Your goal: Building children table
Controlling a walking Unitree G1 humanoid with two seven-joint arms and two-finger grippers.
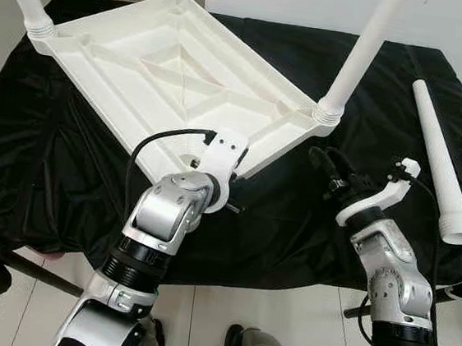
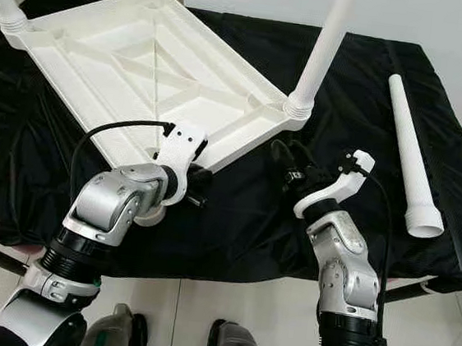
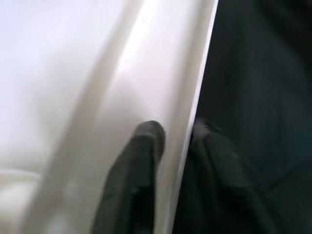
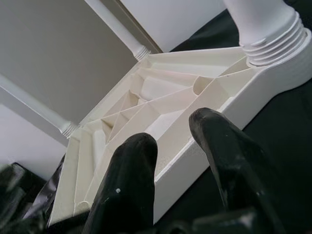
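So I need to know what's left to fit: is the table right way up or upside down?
Upside down. The tabletop shows its ribbed underside, three fitted legs point upward, and a fourth leg lies loose on the black cloth.

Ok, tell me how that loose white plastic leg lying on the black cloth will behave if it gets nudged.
The loose white tapered plastic leg is round and lies flat on the black cloth, so it would likely roll, curving toward its narrow end. It looks hollow at the wide open end, so probably light and stiff. The soft cloth may damp the rolling somewhat.
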